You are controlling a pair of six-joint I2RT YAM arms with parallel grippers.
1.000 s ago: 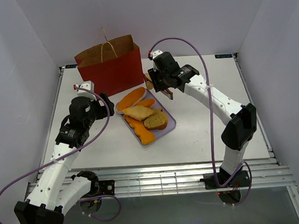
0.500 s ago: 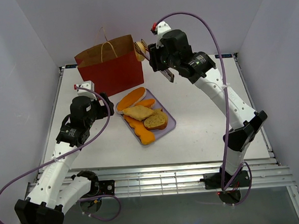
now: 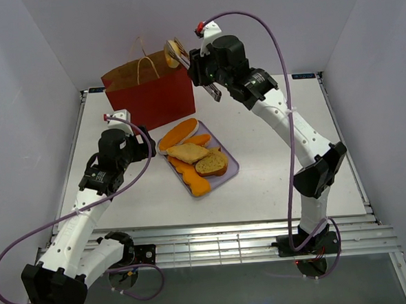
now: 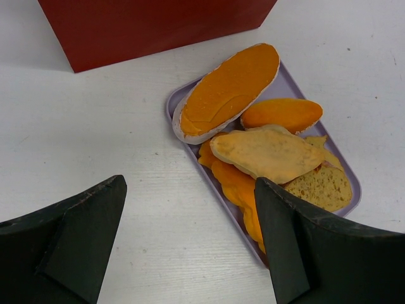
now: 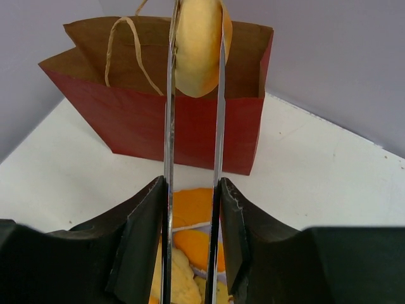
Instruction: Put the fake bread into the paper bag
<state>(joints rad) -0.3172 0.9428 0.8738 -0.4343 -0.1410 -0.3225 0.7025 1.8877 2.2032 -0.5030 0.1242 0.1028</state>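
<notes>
- The fake bread [image 3: 193,159] mostly lies on the lavender tray [image 3: 230,169] mid-desk [image 3: 274,182]: orange loaves, a tan slice and a brown-crusted slice, none of them bagged yet.
- My left claw [image 4: 186,215] is released, with its fingers spread wide. It hovers over the desk just beside the tray's near-left edge and touches nothing. I judge it best parked there, out of the way of the drop.
- My right claw [image 5: 190,190] is clenched on the metal tongs [image 5: 168,126], squeezing the two blades together.
- At the tongs' tip is the small round bun [image 5: 197,44], pinched on edge between the blades and held high off the desk.
- Farthest is the paper bag [image 3: 151,96], upright with its mouth open. From above, the bun sits near the bag's right end, by the rim.
- I can't tell whether the bun is fully over the opening. Before easing my grip I should carry it further in over the brown interior.
- It should then go lower, so it falls inside and doesn't clip the rim or tip the bag.
</notes>
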